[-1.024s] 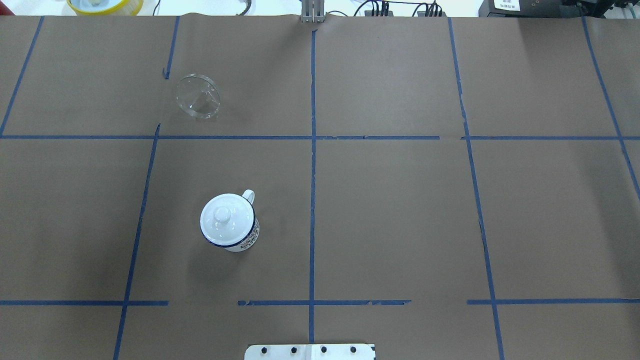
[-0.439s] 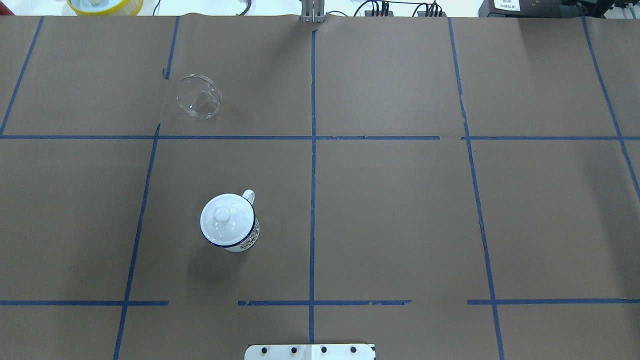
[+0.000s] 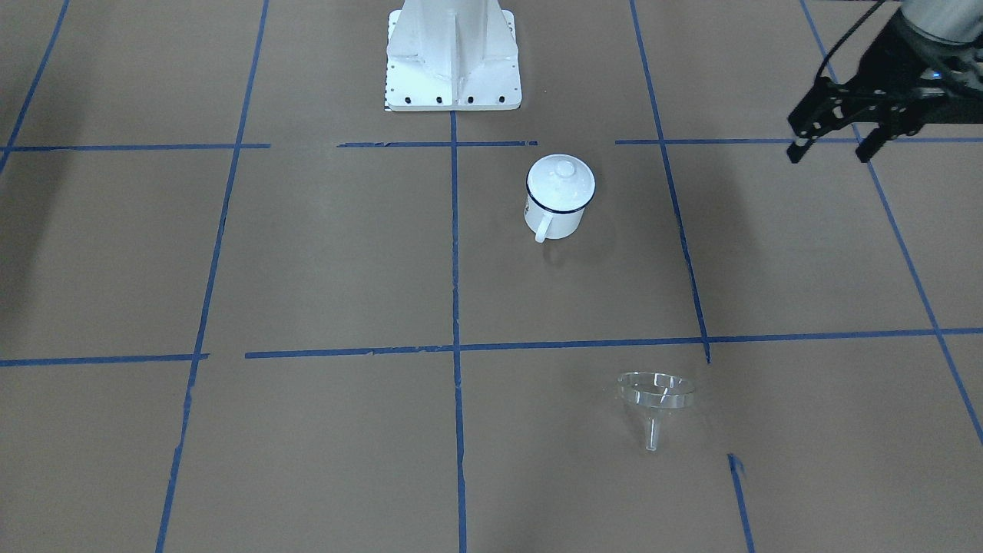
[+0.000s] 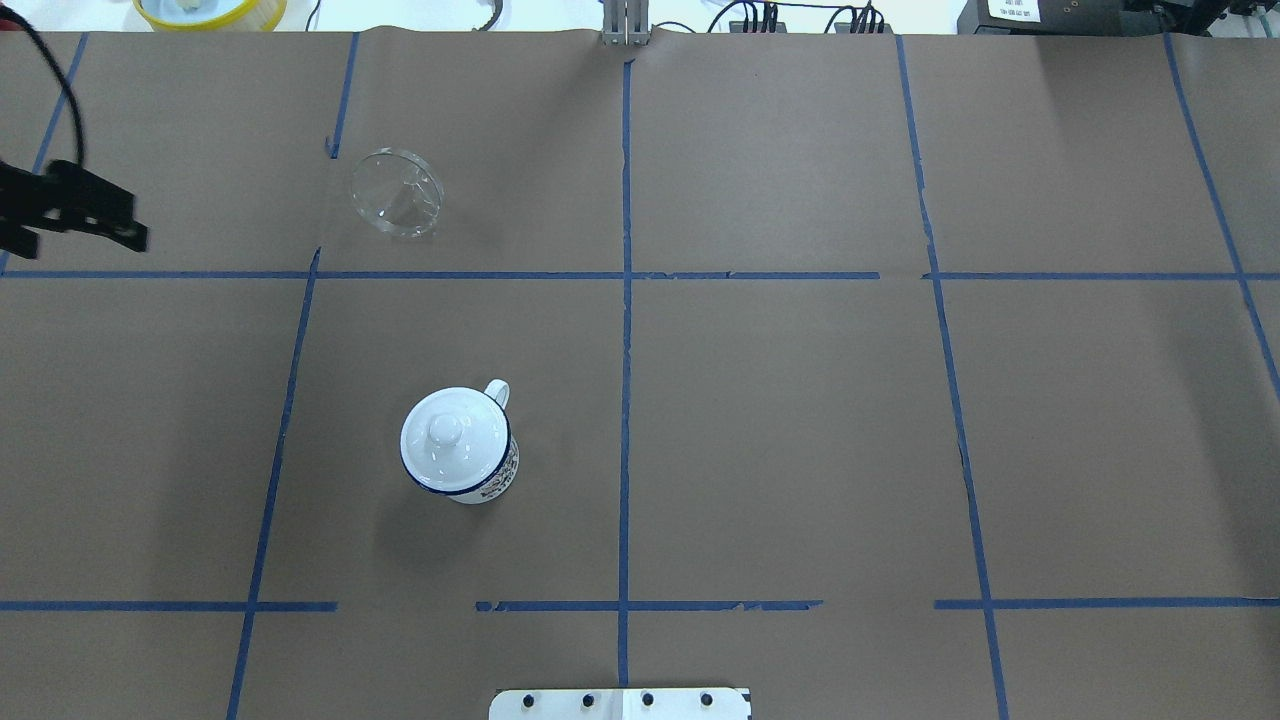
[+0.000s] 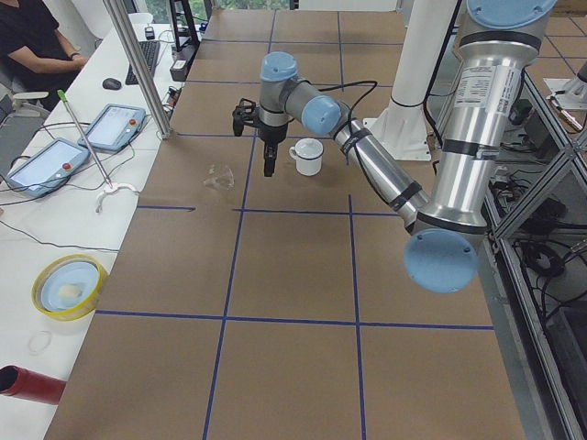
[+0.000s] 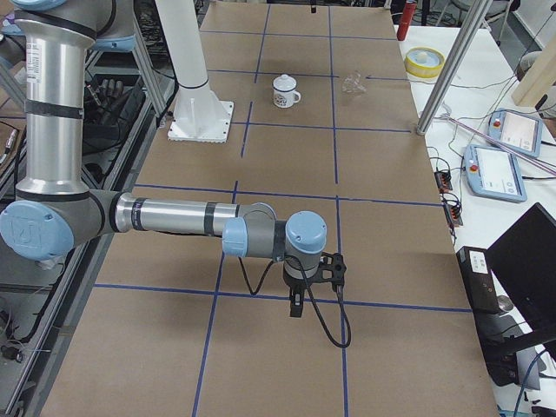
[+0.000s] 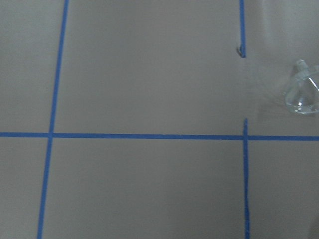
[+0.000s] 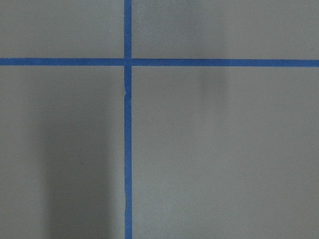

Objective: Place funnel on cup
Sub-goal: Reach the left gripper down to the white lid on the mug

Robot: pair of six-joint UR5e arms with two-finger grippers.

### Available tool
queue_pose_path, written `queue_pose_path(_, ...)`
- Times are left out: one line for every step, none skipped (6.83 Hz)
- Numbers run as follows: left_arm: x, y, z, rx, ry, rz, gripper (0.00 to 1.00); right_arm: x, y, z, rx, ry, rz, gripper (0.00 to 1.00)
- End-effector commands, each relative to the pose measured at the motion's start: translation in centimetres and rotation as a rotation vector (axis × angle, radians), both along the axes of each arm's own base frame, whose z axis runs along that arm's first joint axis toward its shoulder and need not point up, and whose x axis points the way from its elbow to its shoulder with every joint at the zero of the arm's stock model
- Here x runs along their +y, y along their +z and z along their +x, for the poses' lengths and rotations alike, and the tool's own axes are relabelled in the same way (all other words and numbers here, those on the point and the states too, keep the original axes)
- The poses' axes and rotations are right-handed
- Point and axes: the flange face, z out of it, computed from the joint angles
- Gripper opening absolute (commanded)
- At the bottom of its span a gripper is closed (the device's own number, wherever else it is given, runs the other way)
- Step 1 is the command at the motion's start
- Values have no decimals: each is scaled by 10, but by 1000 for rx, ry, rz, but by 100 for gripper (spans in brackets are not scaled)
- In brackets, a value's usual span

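The clear funnel (image 4: 397, 192) lies tilted on the brown paper at the far left; it also shows in the front view (image 3: 656, 392) and at the right edge of the left wrist view (image 7: 301, 94). The white mug (image 4: 497, 474) with a dark blue rim stands nearer the robot, handle towards the far side, with a round white knobbed lid (image 4: 445, 435) on top. My left gripper (image 3: 833, 147) is open and empty, raised well to the left of the funnel, at the overhead view's left edge (image 4: 78, 240). My right gripper (image 6: 311, 294) shows only in the right side view, far from both; it is open and empty.
The robot's white base (image 3: 453, 61) stands at the near middle edge. A yellow bowl (image 4: 210, 10) and cables lie beyond the table's far edge. A metal pole (image 5: 138, 64) rises at the far edge. Blue tape lines grid the paper.
My left gripper has come into the overhead view at its left edge. The funnel, mug and lid have not moved.
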Motion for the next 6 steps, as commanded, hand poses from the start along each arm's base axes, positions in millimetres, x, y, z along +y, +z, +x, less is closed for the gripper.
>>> queue_pose_path(34, -50, 102, 7, -8, -56, 100, 0, 0, 0, 0, 0, 0, 100)
queue_pose_path(44, -79, 129, 7, 31, -67, 100, 0, 0, 0, 0, 0, 0, 100)
queue_pose_path(44, -94, 163, -27, 54, -62, 100, 0, 0, 0, 0, 0, 0, 100)
queue_pose_path(77, -99, 216, -82, 64, -12, 100, 0, 0, 0, 0, 0, 0, 100)
queue_pose_path(86, -105, 234, -67, -15, -100, 100, 0, 0, 0, 0, 0, 0, 100)
queue_pose_path(100, -103, 254, -68, 18, -102, 100, 0, 0, 0, 0, 0, 0, 100)
